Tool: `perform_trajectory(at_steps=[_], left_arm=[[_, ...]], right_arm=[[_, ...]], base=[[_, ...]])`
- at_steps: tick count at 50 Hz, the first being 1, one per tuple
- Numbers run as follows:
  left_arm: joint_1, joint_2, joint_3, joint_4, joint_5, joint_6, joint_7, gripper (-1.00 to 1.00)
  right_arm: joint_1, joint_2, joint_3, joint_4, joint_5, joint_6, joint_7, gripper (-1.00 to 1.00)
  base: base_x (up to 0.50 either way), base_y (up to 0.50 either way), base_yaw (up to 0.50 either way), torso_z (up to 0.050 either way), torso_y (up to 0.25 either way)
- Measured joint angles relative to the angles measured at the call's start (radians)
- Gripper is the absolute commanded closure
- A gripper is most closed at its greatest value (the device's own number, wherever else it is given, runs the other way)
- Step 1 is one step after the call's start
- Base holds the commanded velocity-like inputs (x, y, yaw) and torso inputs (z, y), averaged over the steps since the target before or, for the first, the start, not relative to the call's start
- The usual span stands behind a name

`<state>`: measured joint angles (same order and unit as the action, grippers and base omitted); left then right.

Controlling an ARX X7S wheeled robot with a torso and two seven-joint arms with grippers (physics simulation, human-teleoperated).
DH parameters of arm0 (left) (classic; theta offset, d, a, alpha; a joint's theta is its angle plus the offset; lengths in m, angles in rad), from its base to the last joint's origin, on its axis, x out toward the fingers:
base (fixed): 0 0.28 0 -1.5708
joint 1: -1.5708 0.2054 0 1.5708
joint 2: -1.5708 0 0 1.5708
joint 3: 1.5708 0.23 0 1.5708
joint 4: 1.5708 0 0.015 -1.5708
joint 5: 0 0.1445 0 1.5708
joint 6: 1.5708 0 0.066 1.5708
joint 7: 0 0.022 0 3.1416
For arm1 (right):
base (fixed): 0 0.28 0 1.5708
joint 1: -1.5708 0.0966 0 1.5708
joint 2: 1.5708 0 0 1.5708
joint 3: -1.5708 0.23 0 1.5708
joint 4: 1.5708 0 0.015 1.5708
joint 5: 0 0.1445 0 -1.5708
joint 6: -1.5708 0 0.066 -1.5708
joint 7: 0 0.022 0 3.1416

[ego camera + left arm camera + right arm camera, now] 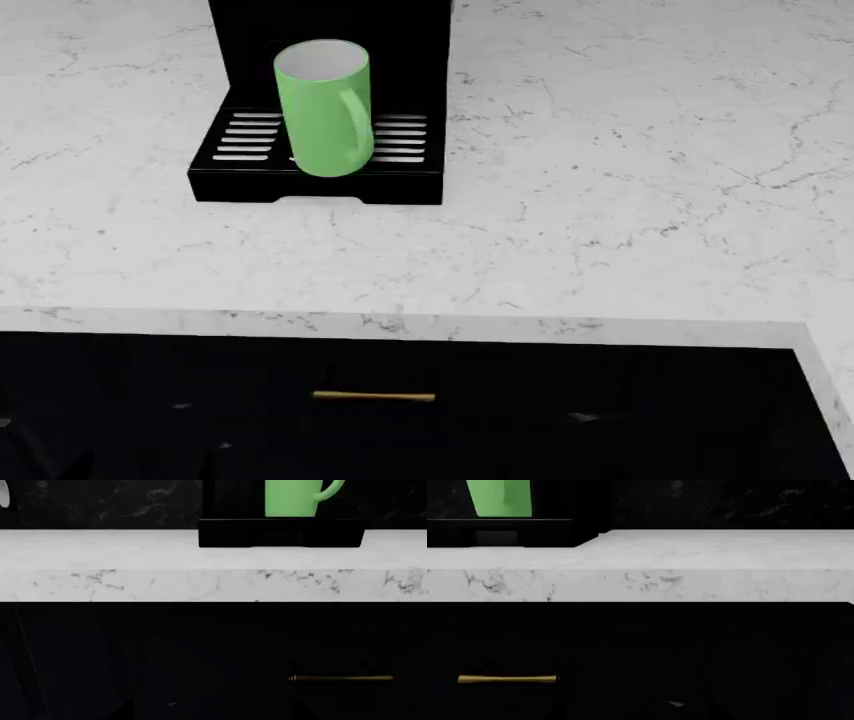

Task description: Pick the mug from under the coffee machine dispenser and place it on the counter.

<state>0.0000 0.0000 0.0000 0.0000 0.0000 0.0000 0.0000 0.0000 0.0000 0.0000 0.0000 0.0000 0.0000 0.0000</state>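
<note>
The light-green mug [324,108] stands upright on the white-slotted drip tray [240,140] of the black coffee machine dispenser [334,25], handle toward the front right. The white marble counter [601,200] spreads around it. Both arms hang low in front of the dark cabinet, below the counter edge. My left gripper [213,711] and right gripper [634,711] show only as faint dark fingertips set wide apart, nothing between them. From the left wrist view the mug [292,497] is seen above the counter [200,582]; the right wrist view catches the mug [499,497] too.
A dark cabinet front with a brass handle [374,397] runs under the counter's square edge [400,322]. The same brass handle [341,678] appears in the left wrist view, and the brass handle [507,679] in the right one. A dark backsplash [100,505] lies behind.
</note>
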Motion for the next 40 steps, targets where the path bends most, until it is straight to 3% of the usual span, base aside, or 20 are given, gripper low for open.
perform_trajectory(at_steps=[9,40], left_arm=[[-0.013,-0.091,0.117,0.0,-0.089,0.005,-0.117,-1.0],[-0.002,-0.176,0.208,0.02,-0.155,0.047,-0.218,-1.0]], right_arm=[[0.009,0.058,-0.077,-0.002,0.058,-0.001,0.072,-1.0],[0.006,0.127,-0.162,-0.001,0.084,-0.019,0.155,-1.0]], base=[[0.0,0.0,0.0,0.0,0.0],[0.0,0.0,0.0,0.05,0.0]])
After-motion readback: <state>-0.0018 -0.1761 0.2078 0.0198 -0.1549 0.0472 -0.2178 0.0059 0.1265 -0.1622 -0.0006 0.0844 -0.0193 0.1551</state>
